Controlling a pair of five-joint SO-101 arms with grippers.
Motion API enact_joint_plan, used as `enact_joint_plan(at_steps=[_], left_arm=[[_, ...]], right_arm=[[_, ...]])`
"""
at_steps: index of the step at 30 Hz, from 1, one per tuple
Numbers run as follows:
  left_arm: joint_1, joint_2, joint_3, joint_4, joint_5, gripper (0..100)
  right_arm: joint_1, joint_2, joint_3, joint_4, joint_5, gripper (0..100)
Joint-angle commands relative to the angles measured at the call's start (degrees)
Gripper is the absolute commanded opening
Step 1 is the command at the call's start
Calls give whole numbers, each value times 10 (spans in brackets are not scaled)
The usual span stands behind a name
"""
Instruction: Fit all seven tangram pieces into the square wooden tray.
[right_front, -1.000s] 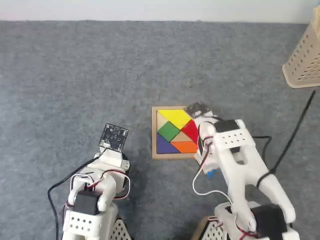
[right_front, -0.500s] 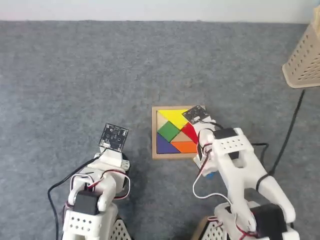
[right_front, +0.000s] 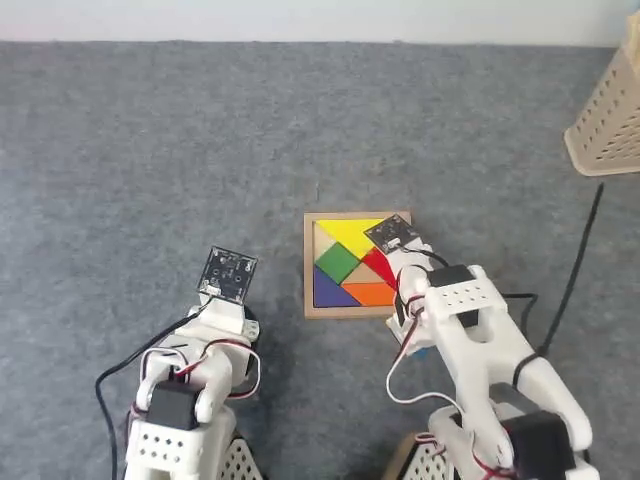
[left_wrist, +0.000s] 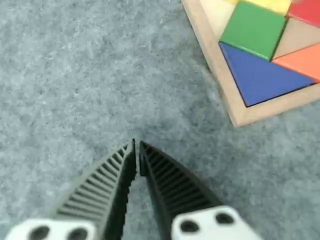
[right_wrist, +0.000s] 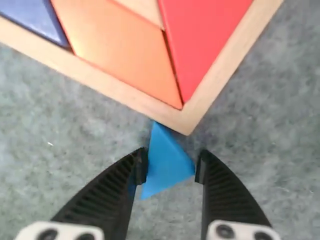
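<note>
Pinching a light blue triangle (right_wrist: 167, 167) between its two fingers, the right gripper (right_wrist: 171, 162) is open only as wide as the piece, one pad against each slanted side; the triangle lies on the grey carpet (right_front: 150, 150) outside the tray (right_wrist: 125, 95), its tip touching the outer edge of the rim just beside a corner. Inside that corner the red piece (right_wrist: 200, 35) and the orange piece (right_wrist: 120, 45) lie flush against the rim and against each other, and a dark blue piece (right_wrist: 30, 17) follows the same edge farther along.

In the high view the tray (right_front: 308, 270) sits near the middle of the carpet with a yellow triangle (right_front: 350, 233) and a green square (right_front: 337, 262) also in it; pale patches (right_front: 365, 273) show among the colours, and I cannot tell whether they are pieces or bare floor. The right wrist overhangs the tray's near right corner.

The left gripper (left_wrist: 136, 147) hangs over bare carpet, its fingers all but closed with a thin slit between the tips and nothing held; the tray's rim (left_wrist: 220, 70) lies near it but apart. Broad open carpet runs along the tray's far and left sides; a pale basket (right_front: 610, 110) stands well apart at the far right edge.
</note>
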Motion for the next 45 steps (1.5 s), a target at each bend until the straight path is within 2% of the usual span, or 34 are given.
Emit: enact_joint_plan(at_steps=[1,6,13,21,27,32,38,45], left_arm=[[-2,-11,-10,4,4,12],[-2,-11,-10,4,4,12],[-2,-11,-10,4,4,12],[-2,-11,-10,4,4,12],[-2,-11,-10,4,4,12],[-2,-11,-10,4,4,12],[-2,-11,-10,4,4,12],[-2,-11,-10,4,4,12]], right_arm=[[-4,-16,2,-7,11,139],[0,-22,0,4,11,50],[0,-22,-14,24,15,49],[-1,-23,-127,128,31,46],[-6,-15,-214,141,27,48],[-51,59,-335,145,-62,45],[-109,245,-520,140,-157,44],[-129,442,-721,157,-260,44]])
